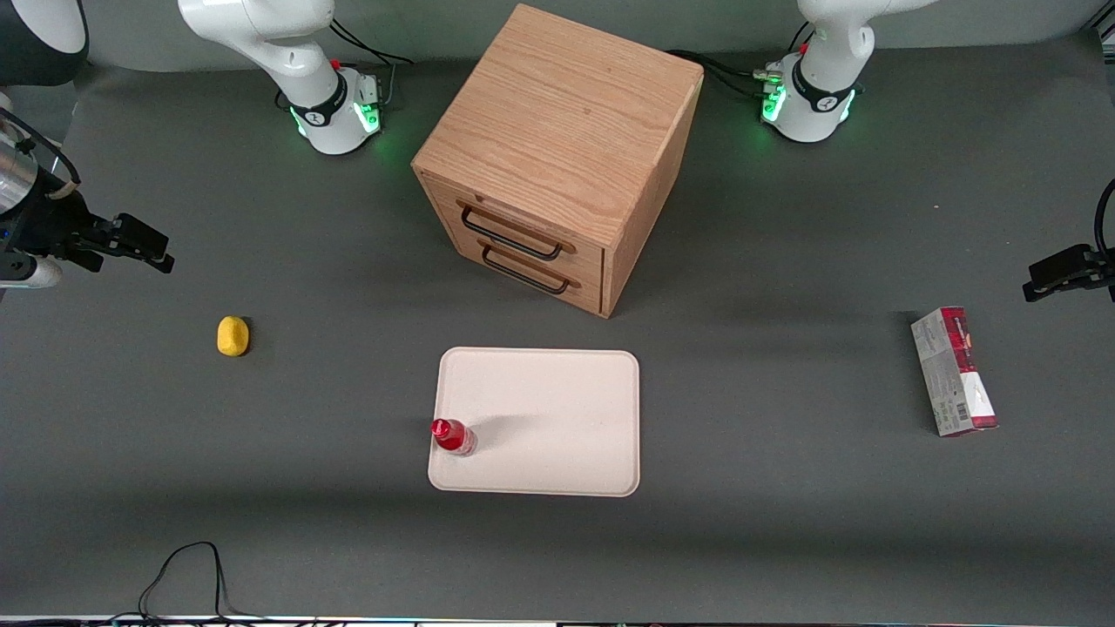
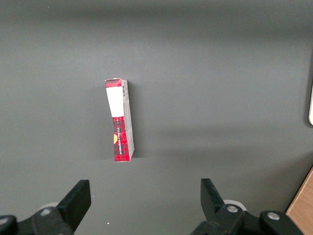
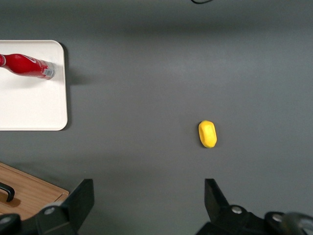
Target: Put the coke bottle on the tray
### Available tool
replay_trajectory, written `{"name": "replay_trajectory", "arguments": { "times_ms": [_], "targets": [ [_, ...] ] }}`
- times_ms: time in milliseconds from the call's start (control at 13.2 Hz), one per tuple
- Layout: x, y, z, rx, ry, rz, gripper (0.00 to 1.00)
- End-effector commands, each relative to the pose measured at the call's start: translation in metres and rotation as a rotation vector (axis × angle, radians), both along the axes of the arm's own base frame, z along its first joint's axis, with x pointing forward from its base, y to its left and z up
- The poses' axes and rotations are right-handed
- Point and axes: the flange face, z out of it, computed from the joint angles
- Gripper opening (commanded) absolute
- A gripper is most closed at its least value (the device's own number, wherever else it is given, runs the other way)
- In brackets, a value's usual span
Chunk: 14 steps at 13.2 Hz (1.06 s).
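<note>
jaws of the right gripper (image 3: 146,203) spread apart, holding nothing, above the bench (image 1: 784,522) near the lemon (image 1: 233,336). bottle (image 1: 453,435) upright on the tray (image 1: 557,418), at its edge toward the working arm's end.

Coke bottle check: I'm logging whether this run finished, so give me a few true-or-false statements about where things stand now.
1. The coke bottle stands upright on the tray. True.
2. The bottle sits at the tray's centre. False: it is at the tray's edge, toward the working arm's end.
3. The tool holds the bottle. False: it is open and empty, hovering well away, farther from the front camera than the yellow lump.
4. Both drawers of the wooden cabinet look closed. True.
5. The red-and-grey carton lies on the tray. False: it lies on the table toward the parked arm's end.
</note>
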Motion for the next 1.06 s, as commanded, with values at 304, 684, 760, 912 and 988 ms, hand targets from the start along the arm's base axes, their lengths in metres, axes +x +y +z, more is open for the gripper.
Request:
{"name": "replay_trajectory", "arguments": {
  "times_ms": [304,684,760,912,988],
  "targets": [
    [0.012,-0.002,0.011,-0.005,-0.02,0.074,1.0],
    [0.013,0.0,0.011,-0.005,-0.021,0.066,1.0],
    [0.013,-0.002,0.011,-0.006,-0.021,0.063,1.0],
    [0.013,-0.004,0.01,-0.006,-0.02,0.058,1.0],
    [0.013,-0.004,0.011,-0.005,-0.021,0.06,1.0]
  ]
}}
